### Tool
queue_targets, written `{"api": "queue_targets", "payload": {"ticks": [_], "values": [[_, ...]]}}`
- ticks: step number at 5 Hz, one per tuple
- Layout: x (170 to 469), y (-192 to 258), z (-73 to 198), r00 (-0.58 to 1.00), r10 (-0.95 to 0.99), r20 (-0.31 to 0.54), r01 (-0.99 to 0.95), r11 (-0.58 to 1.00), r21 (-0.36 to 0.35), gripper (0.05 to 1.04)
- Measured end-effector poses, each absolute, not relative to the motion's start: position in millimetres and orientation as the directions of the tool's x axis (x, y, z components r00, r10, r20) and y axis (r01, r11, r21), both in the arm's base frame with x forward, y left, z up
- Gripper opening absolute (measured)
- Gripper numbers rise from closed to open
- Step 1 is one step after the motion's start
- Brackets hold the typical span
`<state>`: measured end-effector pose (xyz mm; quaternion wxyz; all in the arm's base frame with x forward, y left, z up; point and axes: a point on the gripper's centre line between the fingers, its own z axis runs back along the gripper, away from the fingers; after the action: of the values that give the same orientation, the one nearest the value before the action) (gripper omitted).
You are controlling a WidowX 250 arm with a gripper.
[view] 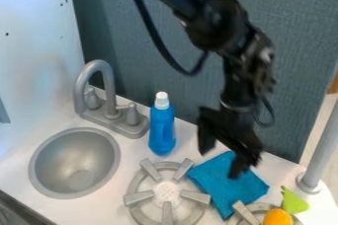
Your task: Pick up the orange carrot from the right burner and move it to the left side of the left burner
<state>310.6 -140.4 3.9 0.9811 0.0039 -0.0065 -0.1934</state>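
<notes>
The black claw [222, 162] is open, its two fingers spread apart with nothing gripped between them; it hangs over the back part of the blue cloth [228, 182], one fingertip above the fabric and the other out towards the bottle side. The tip on the bottle side does not touch the cloth; whether the other one does cannot be told.

The likeliest trouble is a poor pinch; the cloth looks soft and lies low, so fingers that close too high might meet on air, and fingers that close on a thin fold might let it slip. Pressing too far down could jam the tips against the counter [188, 142] or bunch the fabric instead of catching it. The near burner [139, 198] sits just beside the cloth, its raised prongs close to the edge; a sideways drag might snag there. The blue bottle [161, 130] stands upright to the claw's left in the view; a wide swing that way could tip it, since it is tall and narrow.

As for where the cloth lies, it is beneath the claw and spreads mostly forward of it, towards the camera; its front corner reaches the second burner [245, 214], while the green piece [292, 202] and the orange piece [277, 217] rest forward and to the right of the claw.
</notes>
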Motion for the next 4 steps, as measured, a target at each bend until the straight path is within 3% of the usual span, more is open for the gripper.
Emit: {"api": "queue_targets", "payload": {"ticks": [2, 4], "values": [[310, -200, -38, 0.912, -0.410, 0.032, 0.408, 0.911, 0.056, 1.011], [305, -221, -54, 0.901, -0.433, 0.015, 0.431, 0.900, 0.067, 1.011]]}}
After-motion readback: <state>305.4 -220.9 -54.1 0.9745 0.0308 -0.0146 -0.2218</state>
